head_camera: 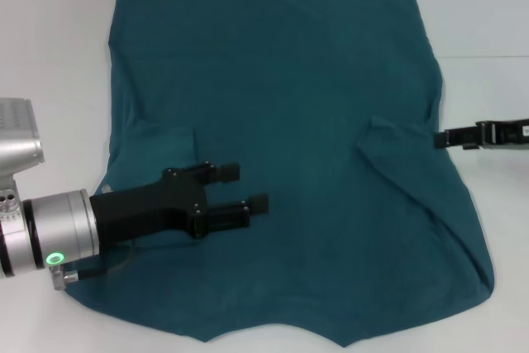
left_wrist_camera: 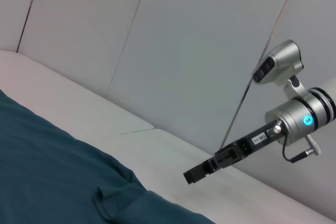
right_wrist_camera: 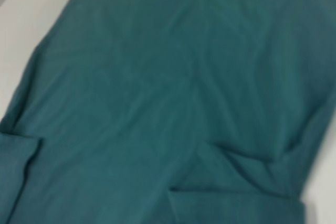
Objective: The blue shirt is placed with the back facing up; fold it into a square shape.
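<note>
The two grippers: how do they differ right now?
The left gripper hangs over the blue shirt, near its folded-in left sleeve, with its two fingers spread apart; the right gripper sits at the shirt's right edge, off the cloth, and is partly open. The left shows its whole black body and silver wrist in the head view; the right shows only a thin black tip there. Both are black, and neither holds anything.

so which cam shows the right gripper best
The left wrist view: the right gripper shows whole with its arm, beside the blue shirt. The head view catches only its tip at the shirt's edge; the right wrist view shows only fabric.
</note>
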